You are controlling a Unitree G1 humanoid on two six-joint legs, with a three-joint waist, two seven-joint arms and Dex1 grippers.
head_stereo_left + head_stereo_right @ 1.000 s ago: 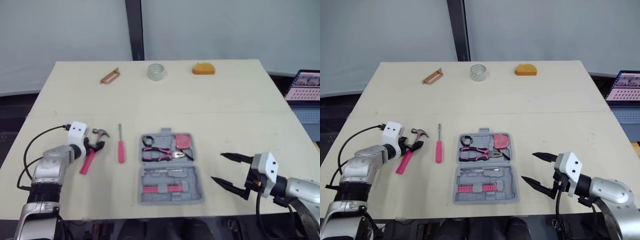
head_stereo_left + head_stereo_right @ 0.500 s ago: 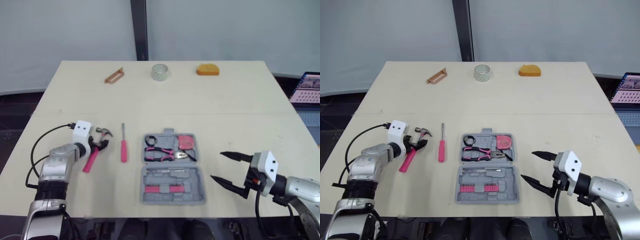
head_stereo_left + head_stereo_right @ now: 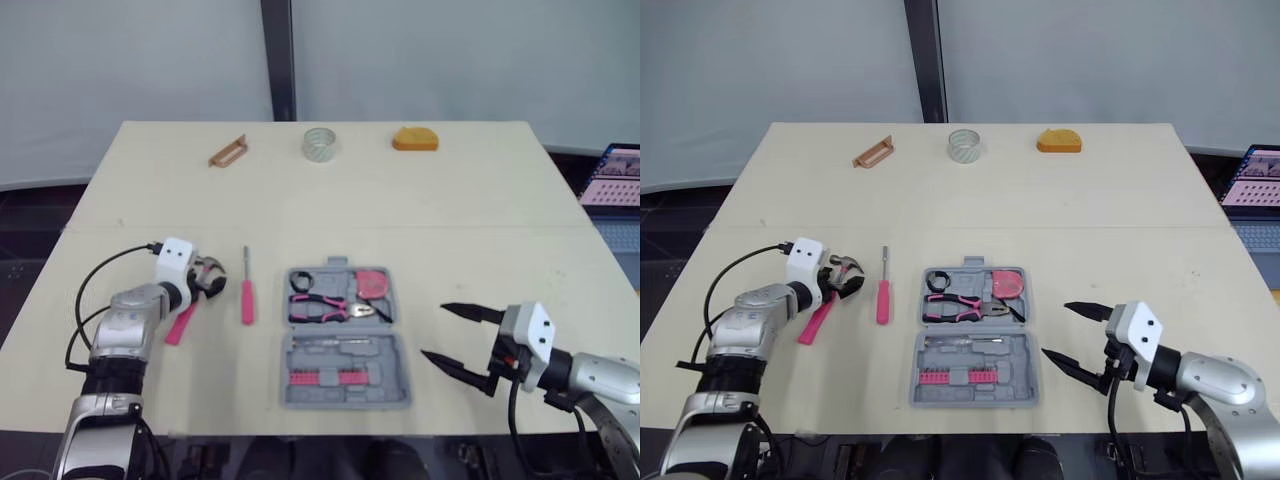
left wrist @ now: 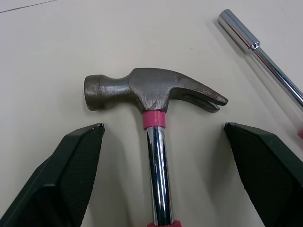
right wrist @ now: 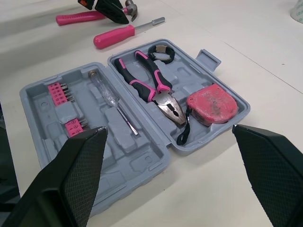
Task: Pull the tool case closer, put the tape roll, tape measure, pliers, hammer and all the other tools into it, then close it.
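A pale desk (image 3: 480, 220) holds an open grey tool case (image 5: 142, 163) near its front edge, both halves lying flat. Pink-handled pliers (image 5: 151, 87), a red tape measure (image 5: 210, 105) and a small black roll (image 5: 160, 52) already sit in the far half.

To the left of the case lies a pink screwdriver (image 3: 245, 300), and just beyond it a pink-handled hammer (image 4: 156, 94).

The left end effector (image 4: 163, 126) is released, with one finger on each side of the hammer's chrome neck just below the head, touching neither. The right end effector (image 3: 1055, 330) is also released and empty, hovering near the case's right side.

A clear tape roll (image 3: 318, 143), an orange object (image 3: 414, 139) and a brown object (image 3: 227, 152) sit well apart at the far edge.

The likely risk is the smooth chrome neck sliding or twisting between the fingers, letting the long handle swing. The screwdriver lies close enough to be knocked aside.
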